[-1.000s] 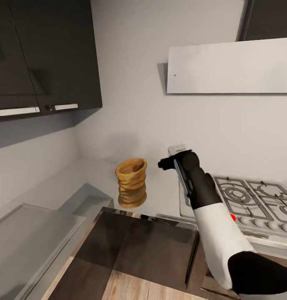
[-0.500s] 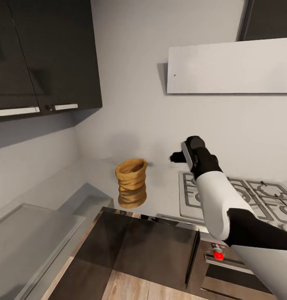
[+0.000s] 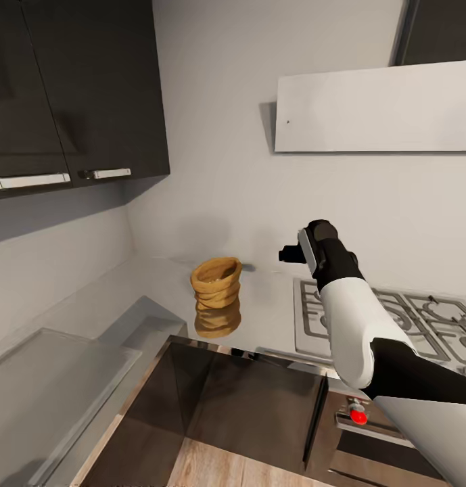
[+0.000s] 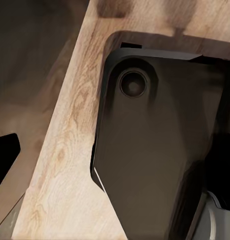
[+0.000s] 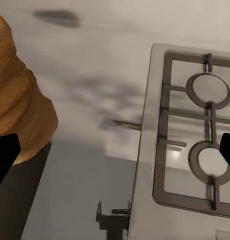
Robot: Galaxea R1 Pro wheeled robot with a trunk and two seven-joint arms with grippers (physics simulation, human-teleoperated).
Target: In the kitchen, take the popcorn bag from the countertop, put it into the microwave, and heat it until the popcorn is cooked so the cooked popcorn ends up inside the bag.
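The tan-brown popcorn bag [image 3: 216, 284] stands upright on the shiny grey countertop [image 3: 266, 318], its rolled rim open and its reflection below it. My right gripper [image 3: 287, 254] hovers above the counter to the right of the bag, apart from it. In the right wrist view the bag [image 5: 14, 100] sits to one side and the two black fingertips [image 5: 4, 155] stand far apart, so the right gripper [image 5: 115, 150] is open and holds nothing. The left wrist view looks down at the wooden floor [image 4: 59, 150], with one black fingertip [image 4: 4, 155] at the picture's edge. The microwave is out of view.
A gas hob [image 3: 395, 318] lies right of the bag, with a red knob [image 3: 358, 416] on the oven front below. Dark wall cabinets [image 3: 77, 88] hang at the upper left, a white hood [image 3: 375, 108] at the upper right. My dark base [image 4: 155, 140] stands on the floor.
My right arm has risen from low over the counter and turned, its gripper now higher and beside the hob. The head view has shifted slightly. The bag has stayed put.
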